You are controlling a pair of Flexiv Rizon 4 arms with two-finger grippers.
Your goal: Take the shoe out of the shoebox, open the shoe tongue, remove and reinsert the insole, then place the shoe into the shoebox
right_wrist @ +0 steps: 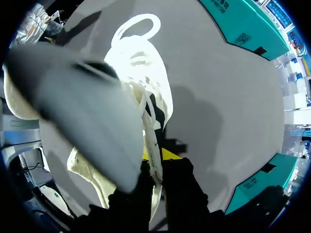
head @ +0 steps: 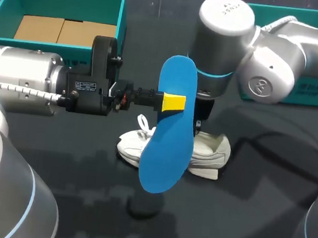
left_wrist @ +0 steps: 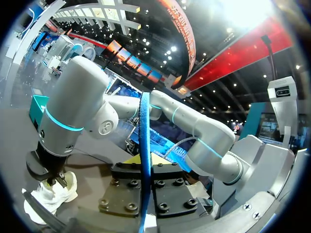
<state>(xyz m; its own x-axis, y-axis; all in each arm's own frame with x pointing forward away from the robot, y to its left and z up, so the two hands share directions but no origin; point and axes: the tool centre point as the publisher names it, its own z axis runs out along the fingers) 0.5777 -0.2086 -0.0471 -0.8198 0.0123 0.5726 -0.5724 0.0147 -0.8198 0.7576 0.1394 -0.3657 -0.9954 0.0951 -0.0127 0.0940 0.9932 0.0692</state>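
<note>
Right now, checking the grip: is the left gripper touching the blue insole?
Touching. In the left wrist view the blue insole stands edge-on, pinched between the fingers of the left gripper; the head view agrees.

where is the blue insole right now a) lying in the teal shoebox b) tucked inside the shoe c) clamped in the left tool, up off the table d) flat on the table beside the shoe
c: the left tool grips the blue insole upright in the air, above the white shoe.
</note>
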